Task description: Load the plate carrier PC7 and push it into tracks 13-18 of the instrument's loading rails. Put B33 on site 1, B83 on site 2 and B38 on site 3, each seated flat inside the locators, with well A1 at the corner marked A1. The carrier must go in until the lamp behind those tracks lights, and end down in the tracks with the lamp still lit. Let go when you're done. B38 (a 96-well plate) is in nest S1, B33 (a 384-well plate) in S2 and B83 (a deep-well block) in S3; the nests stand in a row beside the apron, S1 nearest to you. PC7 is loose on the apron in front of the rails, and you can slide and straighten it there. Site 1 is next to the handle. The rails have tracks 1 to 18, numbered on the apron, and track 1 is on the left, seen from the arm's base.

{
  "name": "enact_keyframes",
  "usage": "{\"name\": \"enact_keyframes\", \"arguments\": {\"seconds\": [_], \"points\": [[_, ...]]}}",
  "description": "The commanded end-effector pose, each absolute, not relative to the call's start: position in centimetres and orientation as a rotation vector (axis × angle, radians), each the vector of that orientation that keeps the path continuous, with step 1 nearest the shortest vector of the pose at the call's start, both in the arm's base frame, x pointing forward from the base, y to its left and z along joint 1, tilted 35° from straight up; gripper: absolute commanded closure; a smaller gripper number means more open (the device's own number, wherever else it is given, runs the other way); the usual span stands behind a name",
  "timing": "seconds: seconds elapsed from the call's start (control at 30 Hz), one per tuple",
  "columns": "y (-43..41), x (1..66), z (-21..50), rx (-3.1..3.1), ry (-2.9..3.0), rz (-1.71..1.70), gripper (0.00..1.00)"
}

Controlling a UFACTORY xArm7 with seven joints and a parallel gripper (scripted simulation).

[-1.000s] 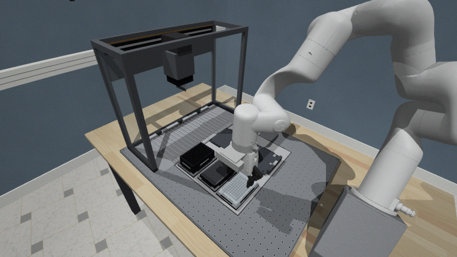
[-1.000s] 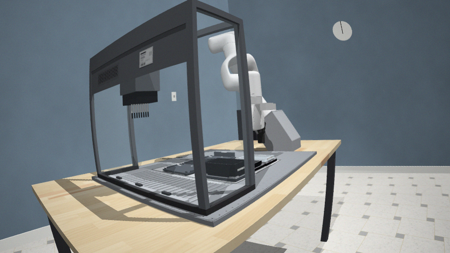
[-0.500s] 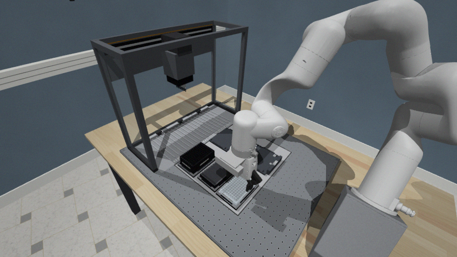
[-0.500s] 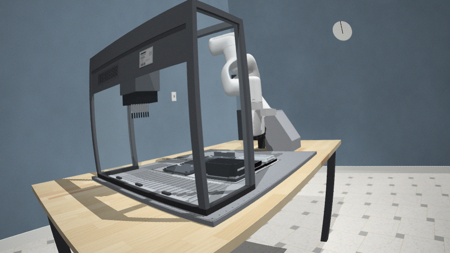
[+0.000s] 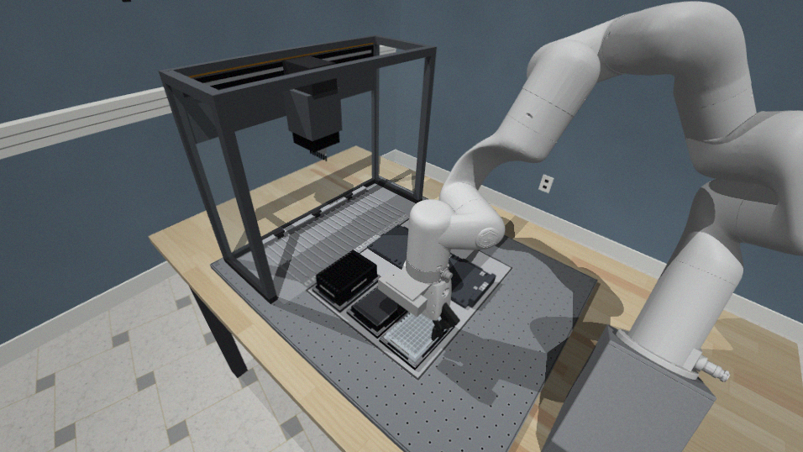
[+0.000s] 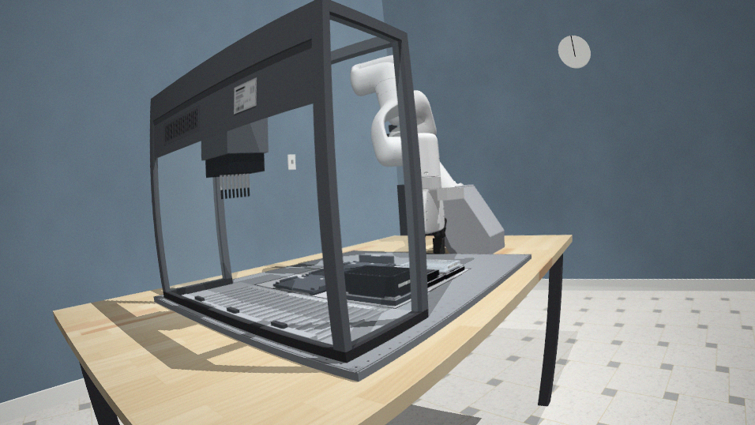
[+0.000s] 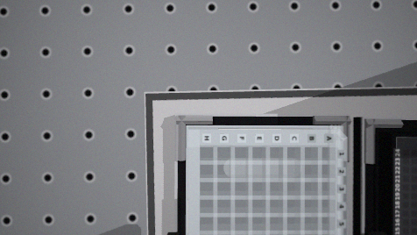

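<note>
1. At the left of the top view stands the instrument frame (image 5: 191,140), dark and open-sided, with a pipetting head (image 5: 314,120) hanging from its top and pale ribbed loading rails (image 5: 342,224) on its floor.
2. In front of the frame a row of three nests runs toward the camera. The far one holds B83 (image 5: 345,275), a tall black deep-well block.
3. The middle nest holds B33 (image 5: 375,307), a low dark plate; in the wrist view only its edge (image 7: 405,184) shows, with column numbers printed along it.
4. The near nest holds B38 (image 5: 412,335), a translucent white 96-well plate. It sits flat inside grey corner locators (image 7: 172,136). In the wrist view its row letters H to A run left to right along the top edge and column numbers run down the right side, so well A1 lies at the upper right corner.
5. PC7 (image 5: 477,283), a flat dark carrier, lies on the pale apron to the right of the nests, partly hidden behind the wrist.
6. The gripper (image 5: 443,324) points straight down over the right edge of B38, fingers spread wide and holding nothing.
7. The white arm rises from a grey pedestal (image 5: 628,399) at the right and arches high before dropping to the wrist.
</note>
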State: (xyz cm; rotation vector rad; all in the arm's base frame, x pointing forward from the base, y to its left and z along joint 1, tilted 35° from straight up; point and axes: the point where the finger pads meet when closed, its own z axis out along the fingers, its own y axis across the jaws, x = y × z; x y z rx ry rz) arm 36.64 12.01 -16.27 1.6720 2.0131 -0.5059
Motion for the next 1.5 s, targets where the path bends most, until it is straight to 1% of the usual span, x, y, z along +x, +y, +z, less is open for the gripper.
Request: {"name": "enact_keyframes", "arguments": {"seconds": [0.0, 1.47], "points": [[12.2, 36.7, -16.2, 1.672, 2.015, -0.501, 0.0], [11.1, 37.0, -17.9, 1.672, 2.015, -0.501, 0.0]]}}
